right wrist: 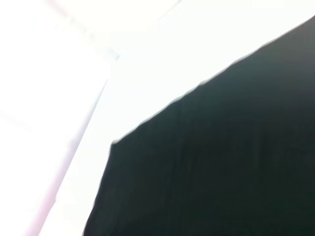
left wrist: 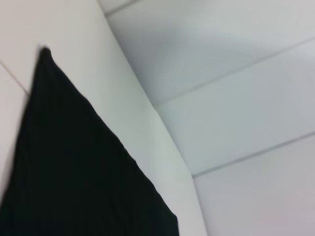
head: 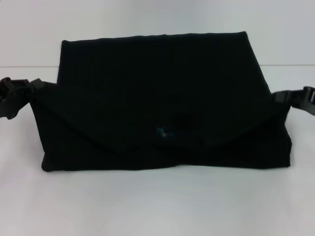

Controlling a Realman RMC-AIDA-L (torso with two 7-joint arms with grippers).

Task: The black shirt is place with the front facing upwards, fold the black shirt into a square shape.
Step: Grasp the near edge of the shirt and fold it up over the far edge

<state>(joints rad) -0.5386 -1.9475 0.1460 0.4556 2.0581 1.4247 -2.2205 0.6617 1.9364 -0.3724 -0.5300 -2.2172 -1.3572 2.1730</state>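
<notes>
Here the black shirt point(head: 157, 98) is held partly up off the white worktop point(head: 157, 206), a small blue neck label point(head: 161, 131) faintly visible, its writing unreadable. The left gripper point(head: 15, 96) and right gripper point(head: 298, 101) sit at its side edges; both grip the shirt.

Worktop point(head: 147, 206): plain white, matte, evenly lit, soft shadow along its near side. A faint horizontal seam crosses the worktop. Left wrist view shows white panels point(left wrist: 236, 98) with thin seams. Right wrist view bright, washed-out white.
</notes>
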